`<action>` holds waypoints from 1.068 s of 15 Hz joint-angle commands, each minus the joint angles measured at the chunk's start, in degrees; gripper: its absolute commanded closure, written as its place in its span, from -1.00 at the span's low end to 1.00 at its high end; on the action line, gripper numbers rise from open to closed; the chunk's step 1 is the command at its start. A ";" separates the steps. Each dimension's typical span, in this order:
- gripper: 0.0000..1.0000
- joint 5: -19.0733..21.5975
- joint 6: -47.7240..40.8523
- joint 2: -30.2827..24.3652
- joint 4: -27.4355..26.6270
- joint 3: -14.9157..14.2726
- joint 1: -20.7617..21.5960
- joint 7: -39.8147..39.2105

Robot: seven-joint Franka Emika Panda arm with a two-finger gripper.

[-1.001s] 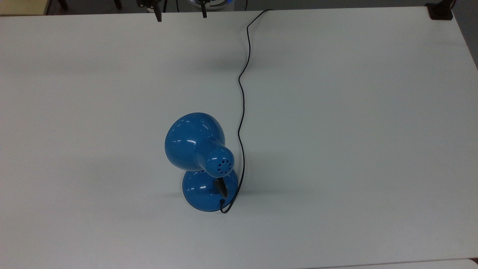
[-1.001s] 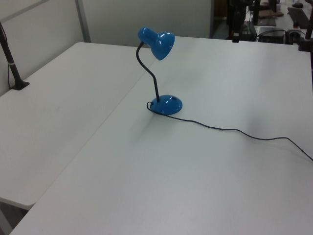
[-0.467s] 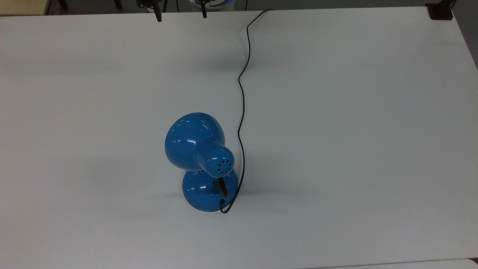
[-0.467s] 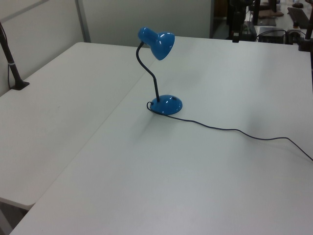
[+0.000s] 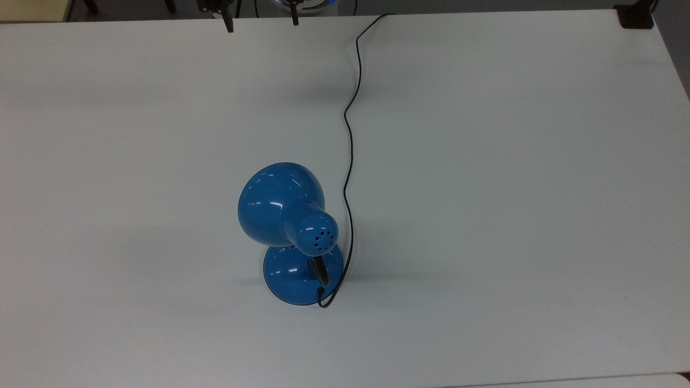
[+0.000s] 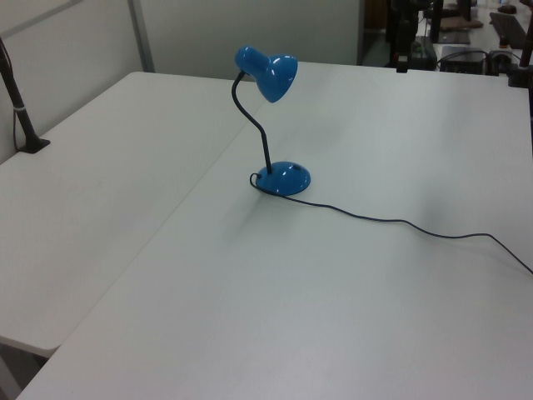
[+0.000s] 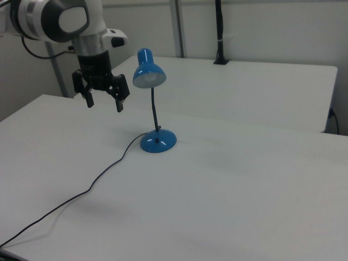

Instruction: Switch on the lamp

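The blue lamp [image 5: 280, 207] stands upright on the white table [image 5: 485, 215], its bell shade tipped over the round base [image 5: 285, 277]. No light shows from the shade [image 7: 148, 75]. A black neck [image 6: 254, 125] curves up from the base [image 6: 283, 177]. Its thin black cord [image 5: 349, 134] runs across the table to the far edge in the top view. My gripper [image 7: 103, 103] hangs open in the air to the right view's left of the shade, apart from the lamp, with nothing between its fingers. In the top view the gripper [image 5: 262, 24] sits at the top edge.
A black clamp post [image 6: 21, 108] stands at the left view's left table edge, and appears as a post [image 7: 219, 32] at the back of the right view. A seam [image 6: 191, 200] divides two joined tabletops. The cord [image 7: 103, 174] lies loose across the table.
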 commanded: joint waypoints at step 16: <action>1.00 15.95 51.91 15.62 -13.11 -0.10 -0.62 -20.72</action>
